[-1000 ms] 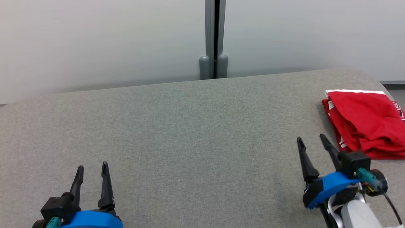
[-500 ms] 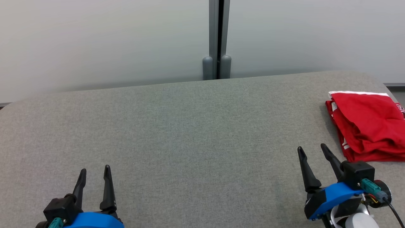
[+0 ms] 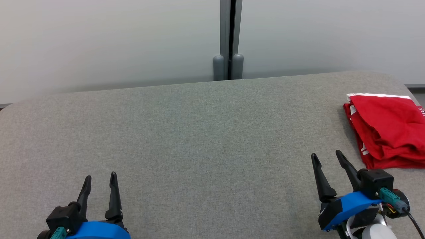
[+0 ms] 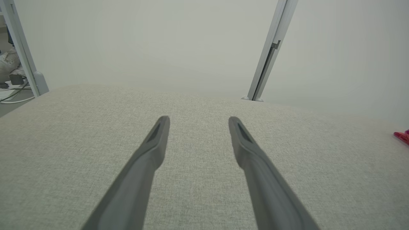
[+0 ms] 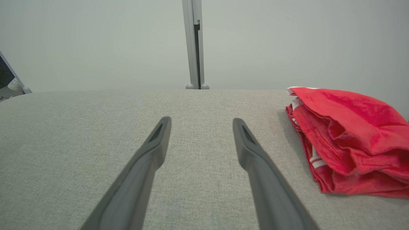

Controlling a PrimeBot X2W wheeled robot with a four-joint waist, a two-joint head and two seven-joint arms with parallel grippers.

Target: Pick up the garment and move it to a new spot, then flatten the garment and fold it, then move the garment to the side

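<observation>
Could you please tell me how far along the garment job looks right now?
Done, apparently: the red garment lies in a folded bundle at the right edge of the table. In hand: nothing; the left end effector and right end effector are open and empty. Left: seemingly nothing, though the fold looks loose.

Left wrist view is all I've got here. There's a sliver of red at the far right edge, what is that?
Observer: A loosely folded red cloth garment with white trim, lying at the right end of the grey fabric-covered table.
Operator: Where's the right gripper relative to it?
Observer: The right gripper sits just left of the garment's near corner, with a strip of bare table between them.
Operator: Is it holding any cloth?
Observer: No. In the right wrist view its fingers stand apart with nothing between them.
</observation>
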